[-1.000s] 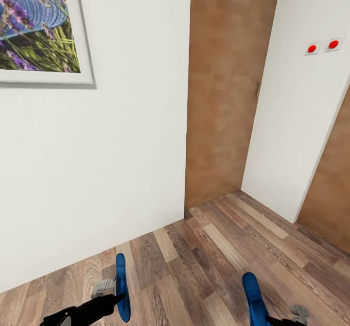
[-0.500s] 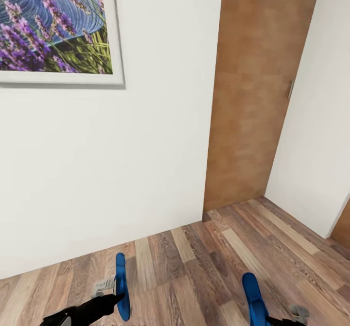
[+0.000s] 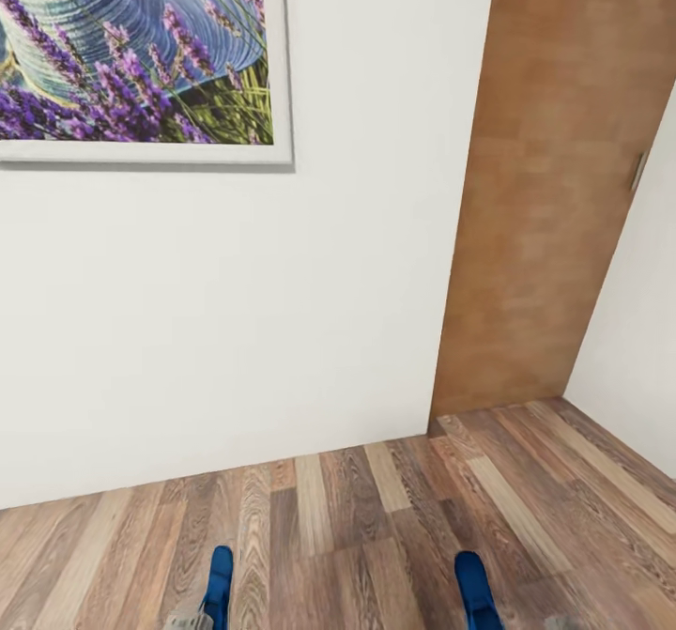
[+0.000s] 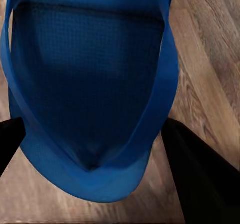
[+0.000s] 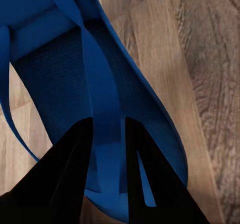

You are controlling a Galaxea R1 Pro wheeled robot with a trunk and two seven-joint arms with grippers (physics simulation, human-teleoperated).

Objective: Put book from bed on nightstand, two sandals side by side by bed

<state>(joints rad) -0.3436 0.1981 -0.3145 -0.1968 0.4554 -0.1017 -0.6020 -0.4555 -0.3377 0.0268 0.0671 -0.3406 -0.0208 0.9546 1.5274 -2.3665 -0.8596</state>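
Underfoot, wood-plank floor (image 3: pixel 376 517), white wall (image 3: pixel 235 311)

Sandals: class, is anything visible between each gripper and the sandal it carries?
No. The right gripper pinches its sandal's strap directly; the left gripper's fingers flank the other sandal with nothing between.

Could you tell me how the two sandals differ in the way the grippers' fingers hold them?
The left sandal sits between widely spread fingers, one at each edge of its sole. The right sandal is pinched by its centre strap between fingers set close together. In the head view, the left sandal shows as a thinner sliver than the right sandal. Both are bright blue, carried above the wood floor.
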